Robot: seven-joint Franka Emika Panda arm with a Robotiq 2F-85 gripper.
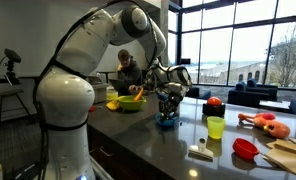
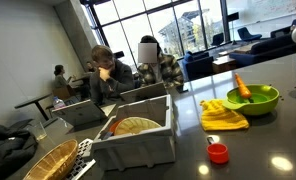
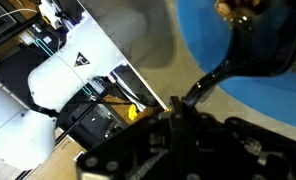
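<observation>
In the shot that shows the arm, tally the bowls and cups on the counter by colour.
Green bowl: 1
Blue bowl, below the pincer: 1
Red bowl: 1
Yellow-green cup: 1
Total: 4

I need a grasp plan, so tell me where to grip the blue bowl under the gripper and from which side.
Hold the blue bowl by its rim, from above, likely one finger inside the wall and one outside. It stands upright on the counter, mouth up, looks too wide to span, and the gripper is already closed, most likely on its rim.
</observation>
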